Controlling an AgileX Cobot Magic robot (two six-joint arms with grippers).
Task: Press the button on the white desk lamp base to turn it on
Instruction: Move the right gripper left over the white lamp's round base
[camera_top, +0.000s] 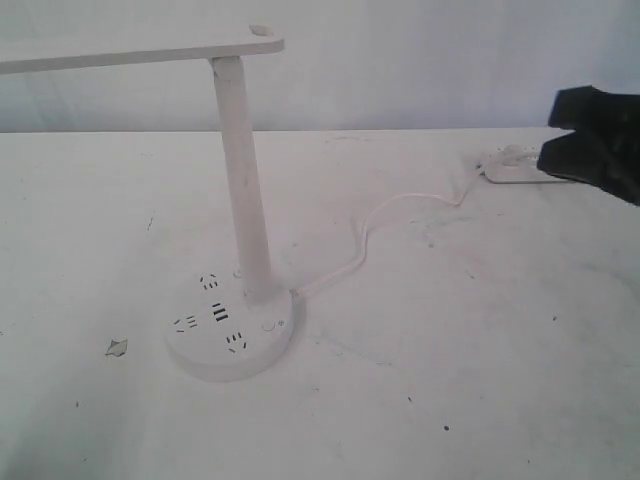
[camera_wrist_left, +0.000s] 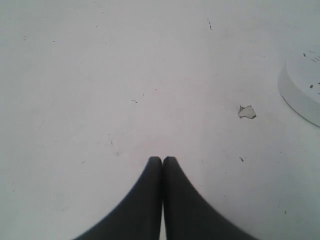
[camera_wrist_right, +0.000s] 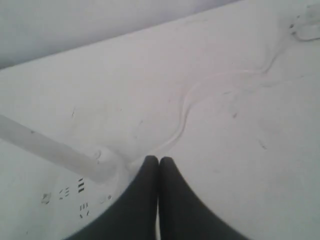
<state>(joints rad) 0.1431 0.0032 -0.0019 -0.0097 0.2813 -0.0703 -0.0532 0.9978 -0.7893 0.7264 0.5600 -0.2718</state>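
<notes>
The white desk lamp base (camera_top: 205, 358) is a thick round disc with dark socket holes, and a slim column (camera_top: 243, 190) rises from it. The button (camera_top: 268, 323) shows as a faint circle on the base's top, right of the column's foot. My right gripper (camera_top: 590, 135) hangs shut at the far right, well away from the base. In the right wrist view the gripper (camera_wrist_right: 159, 159) is shut on nothing, with the base (camera_wrist_right: 60, 215) and a faint button outline (camera_wrist_right: 102, 201) beside its fingers. My left gripper (camera_wrist_left: 162, 159) is shut over bare table, with the base's rim (camera_wrist_left: 300, 92) off to one side.
A white cable (camera_top: 370, 225) snakes from the base to a white power strip (camera_top: 510, 168) at the back right, under the right gripper. The lamp's long head (camera_top: 140, 55) overhangs the left side. A small scrap (camera_top: 117, 347) lies left of the base.
</notes>
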